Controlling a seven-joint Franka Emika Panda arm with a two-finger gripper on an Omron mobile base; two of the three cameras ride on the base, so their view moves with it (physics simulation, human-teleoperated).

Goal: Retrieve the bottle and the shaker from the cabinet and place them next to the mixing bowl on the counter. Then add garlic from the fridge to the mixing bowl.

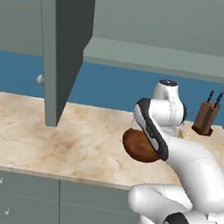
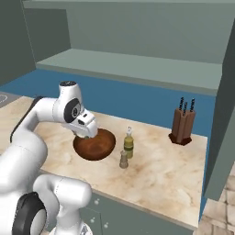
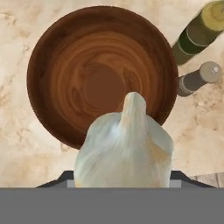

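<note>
Garlic (image 3: 124, 146), a pale whole bulb with its pointed tip leading away from the hand, sits gripped between the jaws of the gripper (image 3: 122, 173); the jaws are narrowed onto the bulb's sides, and only the dark shoulders of the fingers peek out beside it in the hand view. What matters for the coming move is where the bulb hangs against the mixing bowl (image 3: 101, 74): looking down along the hand, the bulb overlaps the near rim of the bowl, with its tip reaching toward the hollow centre, so the bowl lies straight below and slightly ahead of the jaws. In the right base view the gripper (image 2: 87, 131) is poised just above the bowl's near-left rim (image 2: 94, 144), close over it but apart. Judging from this, a small nudge forward toward the bowl's middle would let the garlic fall cleanly inside rather than clip the rim. The bottle (image 2: 129, 143) and the shaker (image 2: 123, 159) already stand upright on the counter (image 2: 156, 170) just beside the bowl, on the side away from the arm, so that part of the job looks done. A knife block (image 2: 182, 124) stands well apart near the back, and the cabinet (image 1: 62, 51) door hangs open.
</note>
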